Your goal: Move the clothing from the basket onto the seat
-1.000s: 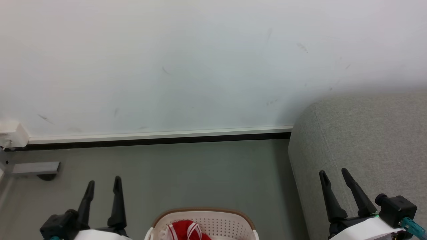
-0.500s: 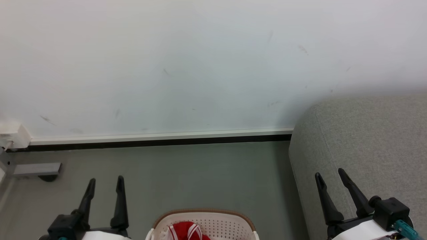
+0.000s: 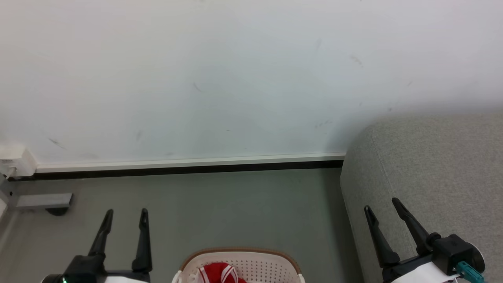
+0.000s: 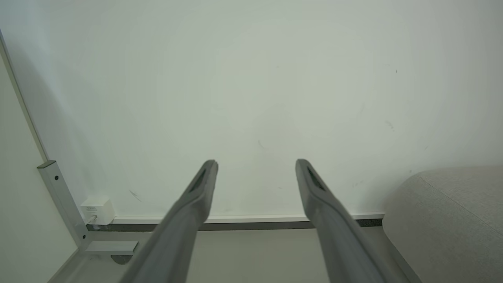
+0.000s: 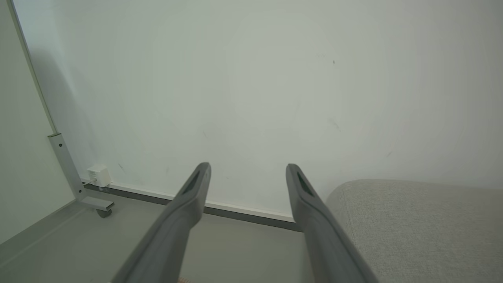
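Note:
The cream basket (image 3: pixel 255 257) with its brown rim peeks in at the bottom middle of the head view. Inside lies the red clothing (image 3: pixel 220 273) with white stripes, mostly cut off by the frame edge. The light-grey seat (image 3: pixel 436 165) fills the right side, and its rounded corner shows in both wrist views (image 4: pixel 452 220) (image 5: pixel 416 228). My left gripper (image 3: pixel 126 212) stands open to the left of the basket, fingers pointing up and empty. My right gripper (image 3: pixel 380 203) is open in front of the seat's corner, empty too. Both wrist views show spread fingers, left (image 4: pixel 255 162) and right (image 5: pixel 247 166).
A white wall with a dark baseboard (image 3: pixel 188 168) runs behind grey floor (image 3: pixel 235 208). At the far left stand a white box (image 3: pixel 13 161) on the wall and a grey metal frame foot (image 3: pixel 43 200) with a wheel.
The left gripper has edged slightly right in the head view; the right gripper has drifted left. The whole picture has shifted a little, so the camera moved.

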